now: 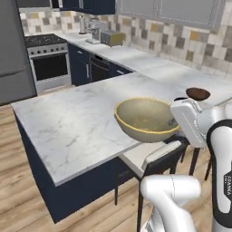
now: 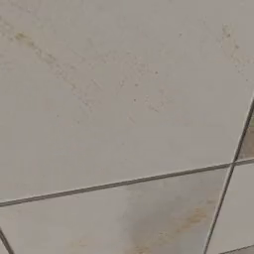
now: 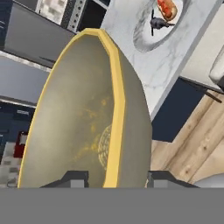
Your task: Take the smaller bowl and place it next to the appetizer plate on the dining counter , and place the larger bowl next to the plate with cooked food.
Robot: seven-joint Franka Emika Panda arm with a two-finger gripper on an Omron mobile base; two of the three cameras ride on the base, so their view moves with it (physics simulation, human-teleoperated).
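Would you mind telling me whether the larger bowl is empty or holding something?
Empty: the larger bowl shows only its bare mottled beige inside.

free: dining counter (image 1: 68, 122) left stretch | obstacle: smaller bowl (image 1: 198, 94) far right

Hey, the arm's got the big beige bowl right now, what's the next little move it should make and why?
Probably carry the bowl left over the counter, away from the plate with the cooked food. The fingers straddle the bowl's yellow rim, the bowl hangs at the counter edge above the stool, and the plate lies beyond it.
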